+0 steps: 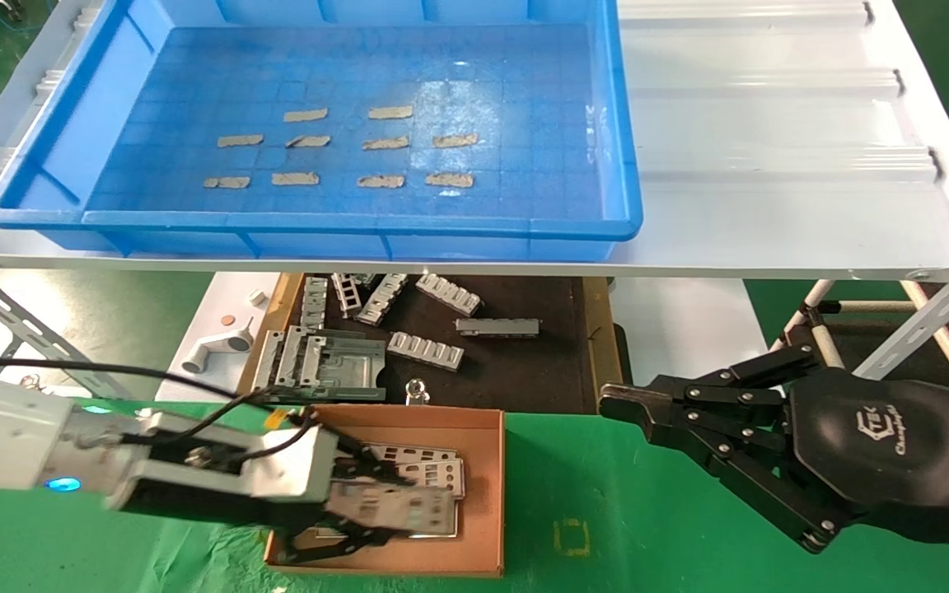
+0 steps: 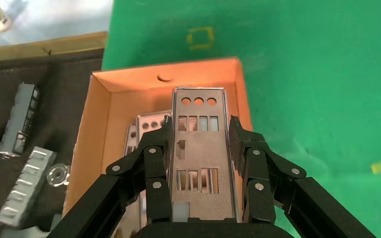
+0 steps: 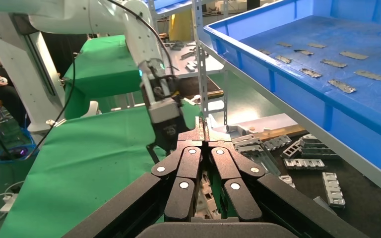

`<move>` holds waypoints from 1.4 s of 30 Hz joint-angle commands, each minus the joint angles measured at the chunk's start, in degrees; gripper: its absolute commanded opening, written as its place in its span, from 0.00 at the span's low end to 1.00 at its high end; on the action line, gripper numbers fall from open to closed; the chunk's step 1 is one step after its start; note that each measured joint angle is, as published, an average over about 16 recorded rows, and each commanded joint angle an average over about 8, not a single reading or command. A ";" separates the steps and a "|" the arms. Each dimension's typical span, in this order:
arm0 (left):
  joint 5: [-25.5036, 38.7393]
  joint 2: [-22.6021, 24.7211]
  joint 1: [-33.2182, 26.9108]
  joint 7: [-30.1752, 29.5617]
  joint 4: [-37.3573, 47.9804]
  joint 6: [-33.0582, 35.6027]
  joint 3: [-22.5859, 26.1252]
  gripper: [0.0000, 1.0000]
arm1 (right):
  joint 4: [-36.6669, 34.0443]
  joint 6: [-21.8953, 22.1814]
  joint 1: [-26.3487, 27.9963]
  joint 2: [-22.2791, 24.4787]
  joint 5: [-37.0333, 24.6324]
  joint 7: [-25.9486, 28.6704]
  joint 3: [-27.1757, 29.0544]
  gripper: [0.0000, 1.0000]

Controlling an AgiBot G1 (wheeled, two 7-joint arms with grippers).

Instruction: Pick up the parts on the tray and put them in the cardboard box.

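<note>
While the tray (image 1: 623, 148) sits on the raised shelf along the far edge of the green tabletop (image 1: 623, 511), I find only small grey strips (image 1: 380, 181) on its blue floor and no plates, so what is left of the job is down at the near edge. The cardboard box (image 1: 487, 494) sits there, left of the middle, with several parts (image 1: 433, 473) already lying flat inside it. My left pincer (image 2: 201, 163) hangs over the box with one part (image 2: 201, 148) pinched by its long edges between the fingers (image 2: 155, 168), its three-hole end pointing at the box's right wall. My right pincer (image 1: 619, 405) is parked toward the near right corner, pressed together and holding nothing. Behind the box, the dark mat (image 1: 524, 362) holds grey brackets (image 1: 425, 350) that I should leave alone. My worry is the release: the plate looks over half as long as the box, so if I let go with that end too close to the wall it could catch the rim and end up propped up or sliding out. Dropped from too high, it might also land crooked on the stack below.
</note>
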 commanded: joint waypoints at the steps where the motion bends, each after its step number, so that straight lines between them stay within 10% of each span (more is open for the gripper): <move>1: -1.06 1.20 1.12 -0.89 1.89 -0.26 0.10 0.20 | 0.00 0.00 0.00 0.00 0.00 0.00 0.00 0.00; 6: -2.24 4.22 0.78 -0.84 8.38 2.31 0.36 0.26 | 0.00 0.00 0.00 0.00 0.00 0.00 0.00 0.00; 16: -0.70 7.89 -0.34 3.20 16.52 2.31 0.83 1.00 | -0.01 0.01 -0.01 0.00 0.00 0.00 0.00 0.00; 42: -0.57 7.75 -0.44 3.20 16.19 2.28 0.80 1.00 | -0.01 0.01 -0.02 0.01 0.00 0.00 0.01 0.02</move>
